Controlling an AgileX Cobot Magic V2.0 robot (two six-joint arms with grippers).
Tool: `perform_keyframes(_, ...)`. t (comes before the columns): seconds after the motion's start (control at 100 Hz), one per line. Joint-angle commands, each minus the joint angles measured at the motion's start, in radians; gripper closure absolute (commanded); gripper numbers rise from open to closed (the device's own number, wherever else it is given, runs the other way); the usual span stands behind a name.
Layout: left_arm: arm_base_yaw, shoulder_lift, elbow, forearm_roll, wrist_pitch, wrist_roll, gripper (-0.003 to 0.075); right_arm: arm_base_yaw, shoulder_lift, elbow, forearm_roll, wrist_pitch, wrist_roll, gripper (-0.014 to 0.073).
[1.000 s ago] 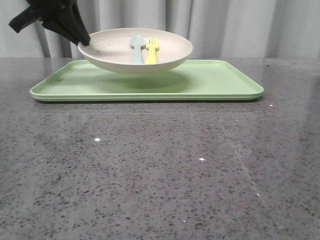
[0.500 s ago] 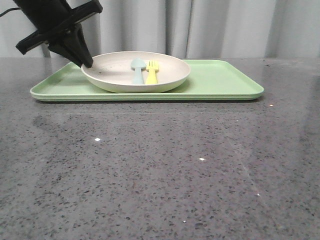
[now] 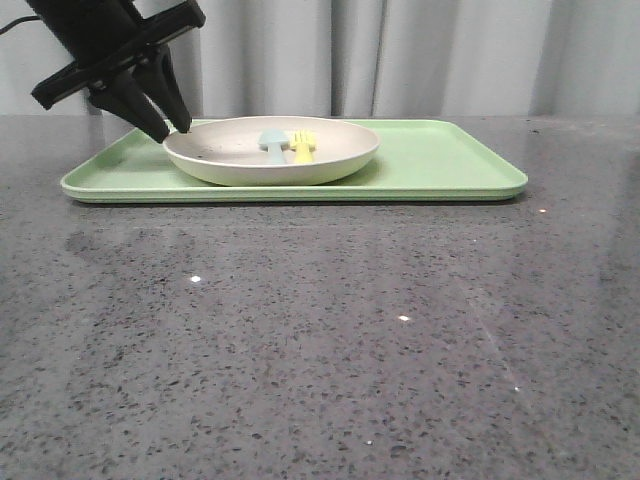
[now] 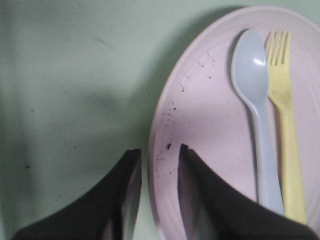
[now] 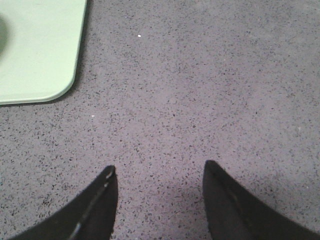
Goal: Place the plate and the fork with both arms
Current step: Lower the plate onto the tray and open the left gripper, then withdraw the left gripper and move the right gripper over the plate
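Note:
The cream-white plate (image 3: 230, 165) rests flat on the light green tray (image 3: 440, 165). Inside it the small yellow fork (image 3: 303, 146) lies beside a pale blue spoon (image 3: 271, 140). My left gripper (image 3: 175, 134) stands open at the plate's left rim. In the left wrist view the plate (image 4: 210, 115) has its rim between the fingers of the left gripper (image 4: 159, 150), with a gap on each side, and the fork (image 4: 285, 100) and spoon (image 4: 250, 65) lie further in. My right gripper (image 5: 159, 166) is open over bare table, holding nothing, and does not show in the front view.
The tray (image 5: 35, 50) shows one rounded corner in the right wrist view, away from the right fingers. Speckled grey tabletop (image 3: 330, 340) stretches in front of the tray. Grey curtains hang behind the table.
The plate, held up above the tray a second ago, has come down flat onto it. The left gripper's fingers have parted from the rim.

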Motion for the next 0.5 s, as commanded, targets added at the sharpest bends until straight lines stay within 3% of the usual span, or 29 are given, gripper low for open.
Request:
perform_keyframes(0.0,-0.007,-0.068,-0.034,-0.035,-0.029,-0.01,0.0435,-0.004,0.008,-0.036,-0.007,-0.059,-0.006,0.019)
perform_keyframes(0.18,-0.007,-0.089,-0.034,-0.022,-0.036,-0.007,0.0426,-0.004,0.008,-0.036,-0.007,-0.06,-0.006,0.019)
perform_keyframes(0.49,-0.007,-0.261,-0.029,0.184,-0.048,-0.007,0.0426,-0.003,0.009,-0.036,-0.007,-0.049,-0.006,0.019)
